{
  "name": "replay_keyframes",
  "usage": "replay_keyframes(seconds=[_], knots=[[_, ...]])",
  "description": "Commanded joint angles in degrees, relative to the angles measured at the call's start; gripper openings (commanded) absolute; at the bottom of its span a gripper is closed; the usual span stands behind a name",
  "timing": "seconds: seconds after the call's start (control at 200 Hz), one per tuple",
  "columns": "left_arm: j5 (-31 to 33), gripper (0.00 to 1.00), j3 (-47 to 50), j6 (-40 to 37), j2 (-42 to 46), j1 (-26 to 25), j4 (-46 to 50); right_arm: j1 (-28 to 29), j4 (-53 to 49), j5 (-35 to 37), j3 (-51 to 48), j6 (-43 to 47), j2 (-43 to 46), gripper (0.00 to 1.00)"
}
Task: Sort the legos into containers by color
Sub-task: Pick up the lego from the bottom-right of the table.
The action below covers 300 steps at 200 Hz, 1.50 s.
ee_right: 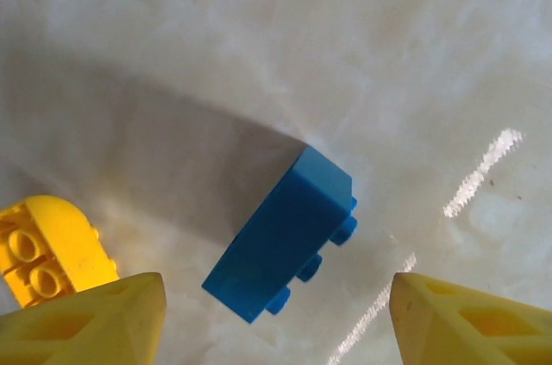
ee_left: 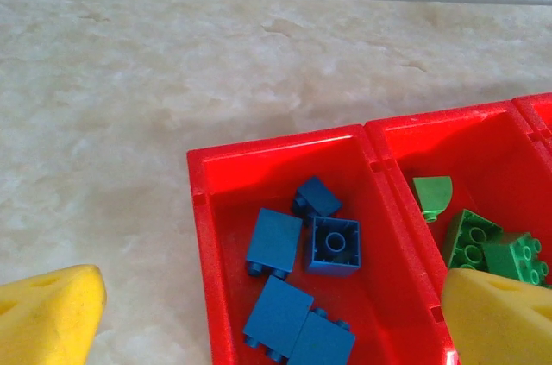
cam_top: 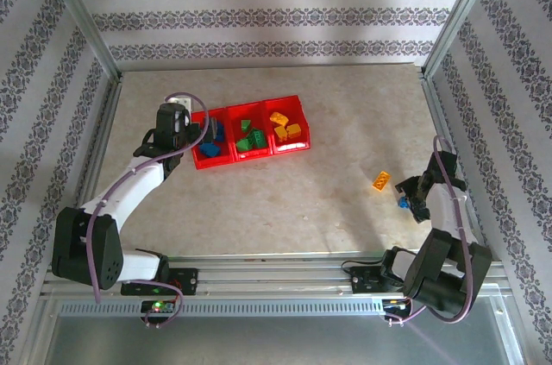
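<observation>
Now the left gripper (ee_left: pixel 274 296) is hovering, jaws spread wide, over the leftmost compartment of the red containers (ee_left: pixel 200 235), where blue legos (ee_left: pixel 332 244) are lying. Across the table (ee_right: pixel 345 37), the right gripper (ee_right: pixel 278 283) is hanging with fingers apart around a loose blue brick (ee_right: pixel 285 240), a yellow-orange brick (ee_right: pixel 47 248) lying just beside.

no readable text, labels, brands or numbers appear on anything in these views.
</observation>
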<state>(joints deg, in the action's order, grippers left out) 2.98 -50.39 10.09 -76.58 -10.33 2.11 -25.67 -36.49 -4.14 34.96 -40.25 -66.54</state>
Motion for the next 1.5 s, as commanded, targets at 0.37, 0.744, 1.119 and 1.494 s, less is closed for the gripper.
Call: replay_keyframes(seconds=[0.37,0.744,1.119,1.494], knots=[[-3.0,1.0,-0.6,1.5,-0.5,1.3,-1.2,2.3,6.3,0.3,2.7,0.1,-10.8,0.54],[-1.7,1.0,0.8,2.1,1.6,1.3,-1.9,5.8,6.1,1.0,4.1,0.0,-13.8,0.26],[-0.3,1.0,1.3,3.6,2.8,1.4,-1.8,15.0,1.5,2.9,7.8,-1.1,-4.4,0.22],[1.8,1.0,4.7,9.6,4.4,2.5,-1.6,36.2,2.4,10.4,18.6,-3.3,-1.5,0.21]])
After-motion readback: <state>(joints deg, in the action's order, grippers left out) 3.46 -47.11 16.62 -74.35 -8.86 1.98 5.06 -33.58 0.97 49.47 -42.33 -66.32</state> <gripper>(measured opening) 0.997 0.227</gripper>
